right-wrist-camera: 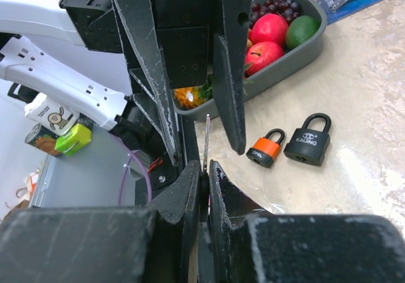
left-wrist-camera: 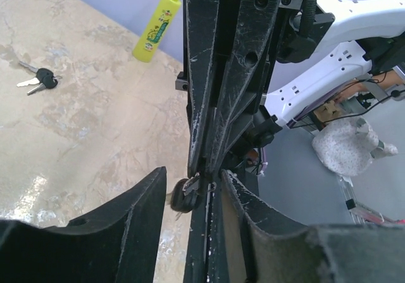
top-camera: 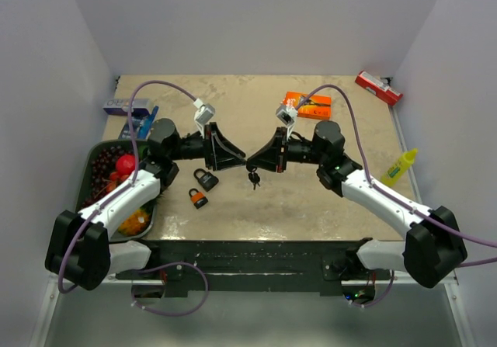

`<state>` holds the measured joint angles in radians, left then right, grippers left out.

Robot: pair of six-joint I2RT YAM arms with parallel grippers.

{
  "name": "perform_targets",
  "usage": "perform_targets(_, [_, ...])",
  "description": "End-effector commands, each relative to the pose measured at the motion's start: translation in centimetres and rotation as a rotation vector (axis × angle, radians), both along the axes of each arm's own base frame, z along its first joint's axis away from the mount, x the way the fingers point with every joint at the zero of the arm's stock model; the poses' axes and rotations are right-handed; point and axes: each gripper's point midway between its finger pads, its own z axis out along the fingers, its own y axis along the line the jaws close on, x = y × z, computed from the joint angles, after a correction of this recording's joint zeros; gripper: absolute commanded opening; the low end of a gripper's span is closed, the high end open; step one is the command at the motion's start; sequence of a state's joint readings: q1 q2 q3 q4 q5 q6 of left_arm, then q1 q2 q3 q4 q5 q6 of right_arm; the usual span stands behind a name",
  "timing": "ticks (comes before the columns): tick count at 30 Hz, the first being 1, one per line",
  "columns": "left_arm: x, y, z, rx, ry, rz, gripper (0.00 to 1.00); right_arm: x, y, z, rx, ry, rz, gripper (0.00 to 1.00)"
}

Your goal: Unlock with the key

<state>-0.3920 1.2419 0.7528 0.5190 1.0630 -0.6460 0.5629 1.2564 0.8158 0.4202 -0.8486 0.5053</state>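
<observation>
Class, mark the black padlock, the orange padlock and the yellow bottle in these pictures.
black padlock (right-wrist-camera: 308, 147): right wrist view, on its body.
orange padlock (right-wrist-camera: 263, 155): right wrist view, on its orange body.
yellow bottle (left-wrist-camera: 154, 35): left wrist view, on its label.

Robotics lab: white-walled booth (top-camera: 256, 21) around tabletop (top-camera: 311, 199)

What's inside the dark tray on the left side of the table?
Dark grapes, red apples, a green fruit and something orange. The left arm covers part of the tray.
</observation>
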Motion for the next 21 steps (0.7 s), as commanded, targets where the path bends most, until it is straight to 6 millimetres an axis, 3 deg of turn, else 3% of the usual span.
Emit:
perform_targets(1, [-0.78,-0.31,0.48,-0.023,-0.037,-0.044,0.4,-0.05,0.18,2.39,0.029,-0.082,0.009,0.0])
perform_targets(11, [-0.93,-0.39,0.55,-0.032,-0.027,-0.047,0.18,0.05,0.09,2.11,0.019,-0.081,0.003,0.0])
perform_targets(16, [-1.05,-0.38,0.69,-0.042,-0.034,-0.05,0.0,0.16,0.14,1.77,0.01,-0.08,0.001,0.0])
perform_targets(21, [-1.19,-0.36,0.79,-0.052,-0.043,-0.054,0.0,0.25,0.08,1.53,0.007,-0.08,-0.004,0.0])
